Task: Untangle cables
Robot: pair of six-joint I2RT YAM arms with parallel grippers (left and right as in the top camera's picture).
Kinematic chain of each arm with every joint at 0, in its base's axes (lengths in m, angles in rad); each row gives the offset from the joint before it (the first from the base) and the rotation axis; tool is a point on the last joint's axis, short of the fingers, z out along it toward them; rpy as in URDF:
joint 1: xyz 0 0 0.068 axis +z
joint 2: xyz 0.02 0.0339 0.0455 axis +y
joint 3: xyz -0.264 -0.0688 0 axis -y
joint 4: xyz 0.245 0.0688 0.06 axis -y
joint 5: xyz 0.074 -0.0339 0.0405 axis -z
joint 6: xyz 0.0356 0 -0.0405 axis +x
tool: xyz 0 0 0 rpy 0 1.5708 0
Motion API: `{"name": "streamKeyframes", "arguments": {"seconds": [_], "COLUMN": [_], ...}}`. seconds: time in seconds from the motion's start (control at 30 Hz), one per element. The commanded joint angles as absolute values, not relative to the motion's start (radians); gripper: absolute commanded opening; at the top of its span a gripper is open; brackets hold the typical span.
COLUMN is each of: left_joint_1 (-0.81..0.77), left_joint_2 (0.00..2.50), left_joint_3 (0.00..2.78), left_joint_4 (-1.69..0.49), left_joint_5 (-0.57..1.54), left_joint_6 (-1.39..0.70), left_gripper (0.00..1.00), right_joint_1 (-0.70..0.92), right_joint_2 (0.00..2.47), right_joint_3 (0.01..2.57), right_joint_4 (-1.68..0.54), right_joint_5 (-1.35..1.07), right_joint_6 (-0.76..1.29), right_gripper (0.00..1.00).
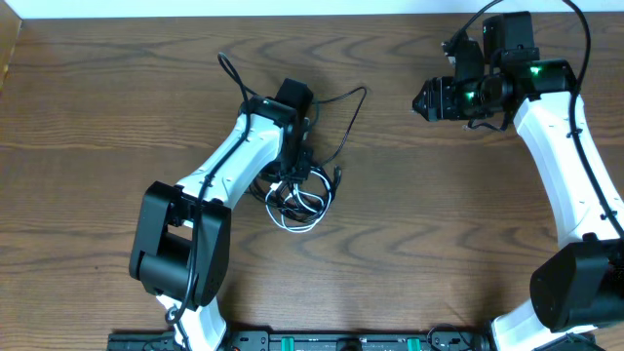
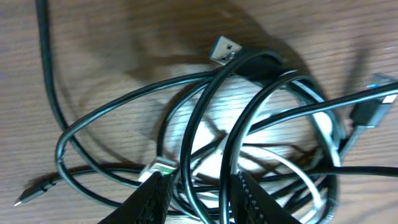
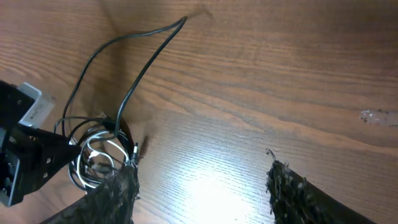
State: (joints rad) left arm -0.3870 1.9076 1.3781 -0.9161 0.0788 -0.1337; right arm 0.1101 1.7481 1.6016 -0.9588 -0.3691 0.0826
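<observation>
The tangle sits near the middle of the wooden table (image 1: 97, 107), directly under the left arm, which reaches in from the near edge. In the left wrist view the black cable (image 2: 46, 62) winds into several overlapping loops, with one strand running off toward the top left of the frame. The white cable (image 1: 291, 224) threads through those loops and, seen from overhead, bulges out on the near side of the heap. A USB plug (image 2: 222, 50) with a blue insert lies at the far edge of the pile, a darker plug (image 2: 370, 113) sticks out on the right, and a small slim plug (image 2: 28, 196) rests on the wood at the lower left, apart from the loops. The left gripper (image 2: 199, 199) is down in the heap, its jaws partly spread with a few black strands passing between them; it seems to straddle the strands rather than pinch them, though the contact is hard to read at this angle. The right gripper (image 3: 202, 193) is well away over bare wood at the far right of the table, jaws spread wide with nothing between them. In its camera the tangle shows at the left, a black tail arcing away from it across the table.
</observation>
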Motion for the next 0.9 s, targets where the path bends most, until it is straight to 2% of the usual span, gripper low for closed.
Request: {"name": "streamKeyframes", "arguments": {"seconds": [0.0, 0.63, 0.73, 0.87], "left_joint_1": [-0.379, -0.345, -0.345, -0.345], "left_joint_2": [1.903, 1.937, 1.958, 1.966], "left_joint_3": [1.359, 1.332, 1.332, 1.332], "left_joint_4": [-0.909, -0.854, -0.852, -0.833], "left_joint_5": [-0.002, -0.016, -0.016, -0.015], "left_joint_6": [-0.136, -0.143, -0.154, -0.182], "left_gripper": [0.35, 0.33, 0.26, 0.11], "right_joint_1": [0.113, 0.114, 0.131, 0.169], "right_joint_2": [1.747, 1.747, 1.747, 1.747], "right_joint_3": [1.606, 1.606, 1.606, 1.606], "right_joint_4": [-0.962, -0.962, -0.962, -0.961], "right_joint_5": [-0.369, -0.373, -0.376, -0.376], "right_joint_6": [0.062, 0.062, 0.062, 0.062], "right_gripper": [0.65, 0.68, 0.69, 0.69]}}
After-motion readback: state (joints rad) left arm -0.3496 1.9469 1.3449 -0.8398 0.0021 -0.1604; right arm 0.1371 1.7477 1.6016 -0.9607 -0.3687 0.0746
